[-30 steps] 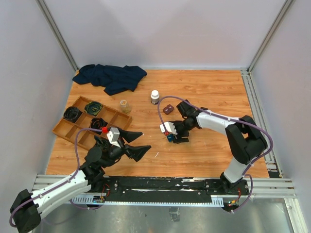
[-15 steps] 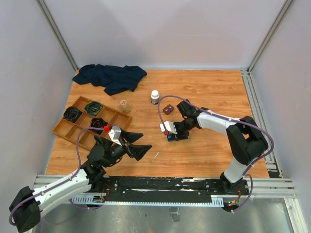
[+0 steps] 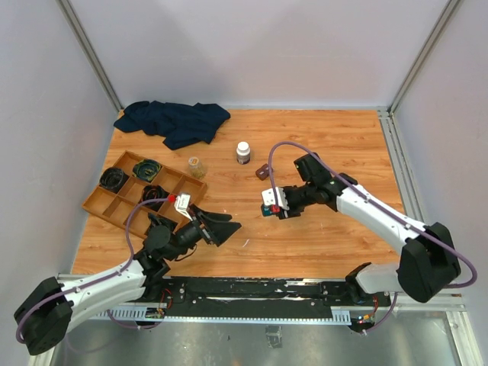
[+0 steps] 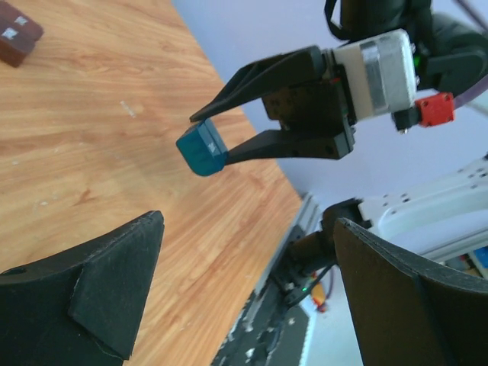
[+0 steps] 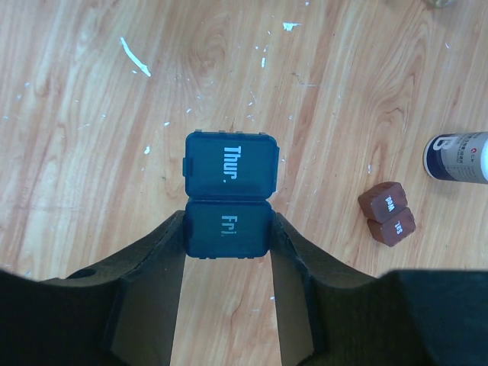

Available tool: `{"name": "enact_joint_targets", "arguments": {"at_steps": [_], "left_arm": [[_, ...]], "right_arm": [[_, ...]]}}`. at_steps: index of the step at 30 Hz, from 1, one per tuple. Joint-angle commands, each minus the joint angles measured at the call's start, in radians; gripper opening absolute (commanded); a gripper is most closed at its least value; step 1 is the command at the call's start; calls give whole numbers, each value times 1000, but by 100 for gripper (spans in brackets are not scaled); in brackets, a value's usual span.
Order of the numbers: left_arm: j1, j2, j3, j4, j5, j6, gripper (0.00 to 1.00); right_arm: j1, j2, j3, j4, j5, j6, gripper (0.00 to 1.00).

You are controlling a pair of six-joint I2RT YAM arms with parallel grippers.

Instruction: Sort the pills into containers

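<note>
Teal pill case (image 5: 229,164), two joined boxes marked Thur. and Fri., is pinched at its Fri. half by the right gripper (image 5: 229,226), held well above the wooden table (image 5: 91,114). Left gripper (image 4: 248,229) faces it nearby, jaws spread wide. A brown case (image 5: 389,213) lies near a white bottle (image 5: 457,156).

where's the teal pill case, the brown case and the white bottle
teal pill case (image 5: 231,165), right wrist view, on the lid marked Thur
brown case (image 5: 387,203), right wrist view, on its upper block
white bottle (image 3: 243,155), top external view, on its body
</note>
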Motion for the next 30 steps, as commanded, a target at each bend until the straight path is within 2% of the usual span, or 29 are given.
{"name": "enact_joint_targets", "arguments": {"at_steps": [1,10,20,30], "left_arm": [[-6,13,-14,158,-29,-142,97],[-7,68,52,159,-27,-258,94],[-8,177,113,162,-2,-271,93],[-25,255,152,164,10,-265,91]], "right_arm": [[13,-72,23,-98,-34,56,25],[8,-174,72,-207,-109,144,26],[-29,-191,25,-172,-122,148,30],[-30,-190,14,-126,-107,201,30]]}}
